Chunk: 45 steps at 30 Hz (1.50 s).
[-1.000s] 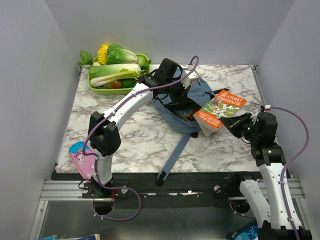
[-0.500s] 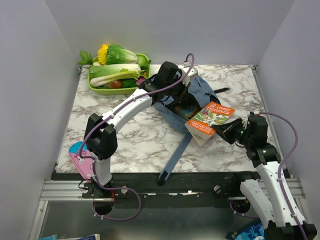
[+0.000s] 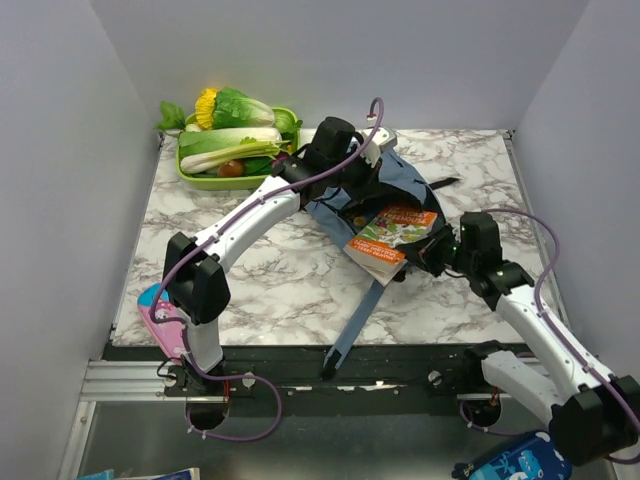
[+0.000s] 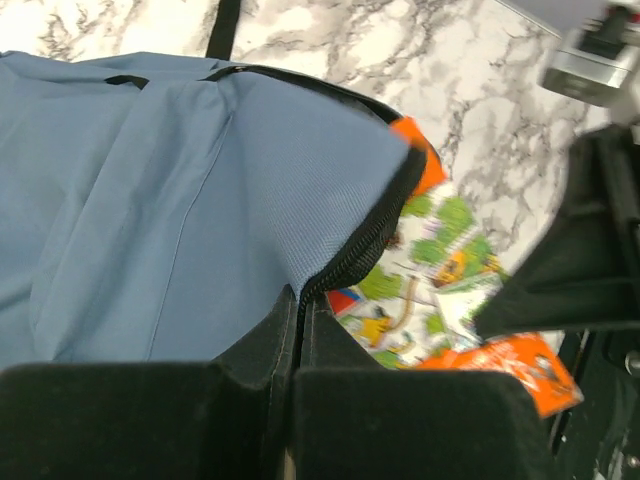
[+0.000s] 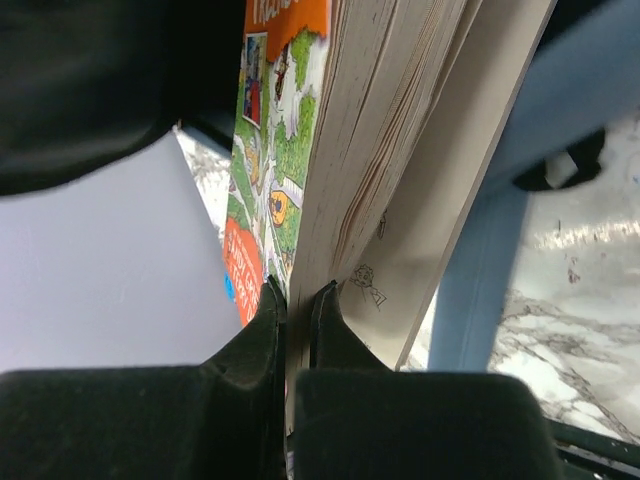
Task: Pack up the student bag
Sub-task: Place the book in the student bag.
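The dusty-blue student bag [image 3: 405, 190] lies at the table's far middle with its mouth open toward the front. My left gripper [image 3: 352, 172] is shut on the bag's zipper edge [image 4: 345, 262] and holds the flap up. My right gripper [image 3: 437, 252] is shut on a paperback book with an orange and green cover [image 3: 390, 236], its far end at the bag's mouth. The right wrist view shows my fingers [image 5: 268, 310] pinching the book's pages [image 5: 370, 140] edge-on. The cover also shows under the flap in the left wrist view [image 4: 440, 290].
A green tray of vegetables [image 3: 232, 140] stands at the back left. A pink pencil case [image 3: 163, 318] lies at the front left edge. The bag's blue strap [image 3: 352, 318] trails toward the front edge. Grey walls close in the table on three sides.
My right gripper has carried the book leftward from the right side to the bag's mouth. My left arm has shifted slightly while holding the flap.
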Each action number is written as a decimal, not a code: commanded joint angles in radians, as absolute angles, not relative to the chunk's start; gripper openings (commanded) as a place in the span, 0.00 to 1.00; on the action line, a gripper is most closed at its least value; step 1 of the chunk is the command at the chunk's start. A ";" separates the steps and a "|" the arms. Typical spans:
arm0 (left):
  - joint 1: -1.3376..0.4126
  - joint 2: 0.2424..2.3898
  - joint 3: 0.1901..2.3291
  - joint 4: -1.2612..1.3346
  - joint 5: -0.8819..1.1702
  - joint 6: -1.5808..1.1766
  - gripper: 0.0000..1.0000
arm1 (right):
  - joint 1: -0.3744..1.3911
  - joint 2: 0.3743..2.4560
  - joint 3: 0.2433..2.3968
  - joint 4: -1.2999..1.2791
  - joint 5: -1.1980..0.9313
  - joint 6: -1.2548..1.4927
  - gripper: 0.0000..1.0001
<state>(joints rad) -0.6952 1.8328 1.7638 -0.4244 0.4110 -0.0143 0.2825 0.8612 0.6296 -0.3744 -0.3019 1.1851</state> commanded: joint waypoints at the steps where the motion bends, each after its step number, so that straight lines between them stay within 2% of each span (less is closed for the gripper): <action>1: -0.715 1.779 1.845 -0.469 0.529 -0.011 0.00 | 0.291 1.003 0.718 -0.169 -0.285 1.207 0.01; 5: -0.715 1.772 1.853 -0.507 0.549 0.049 0.00 | 0.359 1.069 0.750 -0.118 -0.192 1.191 0.01; 9: -0.715 1.776 1.867 -0.574 0.578 0.081 0.00 | 0.356 1.117 0.781 -0.108 0.102 1.070 0.01; 15: -0.712 1.793 1.890 -0.659 0.603 0.110 0.00 | 0.406 1.344 0.850 -0.009 0.225 0.999 0.00; 18: -0.710 1.798 1.907 -0.722 0.612 0.140 0.05 | 0.432 1.397 0.851 0.072 0.209 0.979 0.01; 19: -0.710 1.796 1.910 -0.738 0.612 0.153 0.10 | 0.440 1.405 0.864 0.068 0.201 0.976 0.01; 20: -0.709 1.799 1.927 -0.793 0.604 0.179 0.16 | 0.448 1.408 0.864 0.055 0.186 0.973 0.09; 21: -0.709 1.804 1.940 -0.830 0.576 0.196 0.23 | 0.462 1.402 0.862 0.045 0.152 0.965 0.32; 24: -0.680 1.812 2.011 -1.009 0.505 0.287 0.49 | 0.492 1.355 0.821 0.002 0.121 0.959 0.58; 26: -0.612 1.769 1.982 -1.086 0.482 0.328 0.57 | 0.494 1.295 0.769 -0.058 0.098 0.965 0.65; 27: -0.585 1.743 1.950 -1.092 0.471 0.369 0.87 | 0.494 1.273 0.750 -0.073 0.095 0.963 0.70; 29: -0.510 1.663 1.846 -1.103 0.402 0.419 0.99 | 0.494 1.212 0.710 -0.083 0.094 0.954 0.75; 32: -0.425 1.574 1.738 -1.147 0.339 0.503 0.99 | 0.494 1.172 0.722 -0.170 0.057 0.914 0.81; 37: -0.126 1.479 1.652 -1.187 0.366 0.457 0.99 | 0.517 1.108 0.775 -0.360 0.018 0.835 0.88; 41: 0.057 1.329 1.432 -1.167 0.287 0.411 0.99 | 0.549 1.019 0.810 -0.570 0.040 0.787 0.90; 45: 0.208 1.152 1.208 -1.189 0.195 0.504 0.99 | 0.624 0.921 0.883 -0.756 0.110 0.756 0.94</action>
